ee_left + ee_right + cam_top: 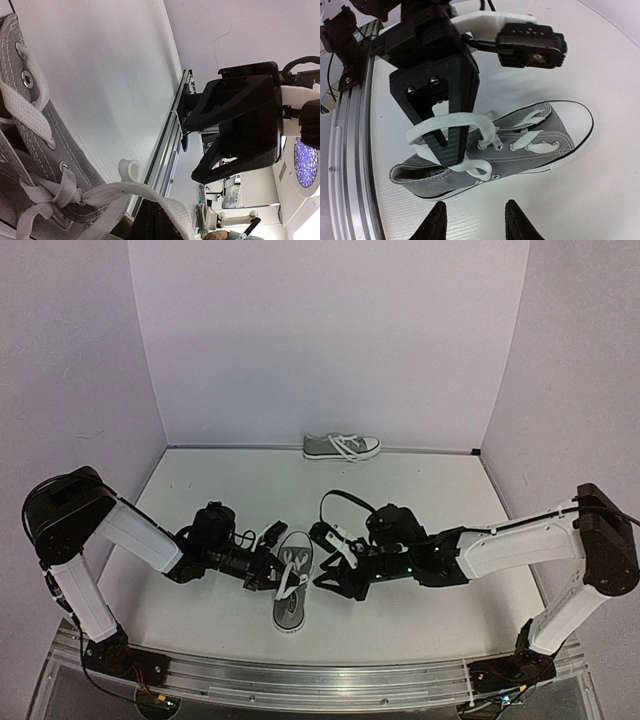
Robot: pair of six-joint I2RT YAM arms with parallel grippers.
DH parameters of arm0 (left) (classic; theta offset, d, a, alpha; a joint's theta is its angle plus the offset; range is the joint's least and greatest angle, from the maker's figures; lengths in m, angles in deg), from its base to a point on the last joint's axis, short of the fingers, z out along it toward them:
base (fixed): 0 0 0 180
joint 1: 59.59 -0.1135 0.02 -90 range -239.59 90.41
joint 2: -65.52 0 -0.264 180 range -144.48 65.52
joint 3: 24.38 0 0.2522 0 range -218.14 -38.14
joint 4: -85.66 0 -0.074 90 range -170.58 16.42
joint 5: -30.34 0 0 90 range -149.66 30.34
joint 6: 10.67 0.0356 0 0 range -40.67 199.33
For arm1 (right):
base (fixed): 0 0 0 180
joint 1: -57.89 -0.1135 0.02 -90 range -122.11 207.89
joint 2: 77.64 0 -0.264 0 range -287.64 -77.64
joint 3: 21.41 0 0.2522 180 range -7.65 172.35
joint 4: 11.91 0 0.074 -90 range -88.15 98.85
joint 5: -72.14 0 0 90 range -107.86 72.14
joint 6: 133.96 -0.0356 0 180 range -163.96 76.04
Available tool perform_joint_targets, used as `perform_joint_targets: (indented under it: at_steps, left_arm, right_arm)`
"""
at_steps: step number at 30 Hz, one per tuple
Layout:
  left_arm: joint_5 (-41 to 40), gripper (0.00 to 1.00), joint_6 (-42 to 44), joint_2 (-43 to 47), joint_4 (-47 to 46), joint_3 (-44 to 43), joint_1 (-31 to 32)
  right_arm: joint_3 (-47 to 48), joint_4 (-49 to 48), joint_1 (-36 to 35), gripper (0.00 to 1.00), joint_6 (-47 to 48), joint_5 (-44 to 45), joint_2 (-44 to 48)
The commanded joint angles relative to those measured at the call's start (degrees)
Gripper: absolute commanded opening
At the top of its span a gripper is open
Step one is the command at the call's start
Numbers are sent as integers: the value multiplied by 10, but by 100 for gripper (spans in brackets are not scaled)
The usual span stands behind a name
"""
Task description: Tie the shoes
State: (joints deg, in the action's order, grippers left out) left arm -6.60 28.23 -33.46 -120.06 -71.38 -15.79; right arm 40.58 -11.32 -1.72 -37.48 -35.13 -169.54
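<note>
Two shoes on the table as I see it from the overhead cam, and only one is within reach. The near shoe sits mid-table between the arms, heel opening toward 6 o'clock and white toe cap toward 12. The far shoe is way off at 12 o'clock, parked side-on against the back wall, toe toward 3 o'clock, well apart from everything else.

Two grippers, one each side of the near shoe. The left gripper comes in from 9 o'clock with its fingers pressed together, pinching a white lace. On the right wrist cam the lace loops off the upper eyelets and wraps round that black finger block. The right gripper sits at 3 o'clock of the shoe with its fingers spread and nothing between them, just bare table, near the sole but not touching it.

What's in the way: from the right wrist cam the left gripper's body hangs right in front of the shoe's collar, so I can't see the top eyelets on that side or how the lace crosses behind it. The left wrist cam is so close it only gives me eyelets, a lace crossing and the other gripper beyond.

Other bits: one aluminium rail along the edge at 6 o'clock, one black cable loop arching over the right arm.
</note>
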Motion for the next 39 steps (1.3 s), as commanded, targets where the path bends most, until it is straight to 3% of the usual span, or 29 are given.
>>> perform_joint_targets:
  at_steps: [1, 27, 31, 35, 39]
  left_arm:
    - [32, 0, -5, -4, -38, -12, -2]
    - [42, 0, -6, 3, -33, -16, -2]
    - [41, 0, -6, 3, -30, -17, -2]
    - [31, 0, -2, 5, -6, -22, -3]
    - [6, 9, 21, 23, 50, -28, -6]
  right_arm:
    - [0, -53, -18, 40, 75, 46, -8]
    - [58, -65, -37, 40, 126, 62, -109]
    - [62, -65, -37, 31, 130, 61, -120]
    - [61, -62, -37, 10, 126, 67, -119]
    - [57, -60, -37, 0, 114, 77, -112]
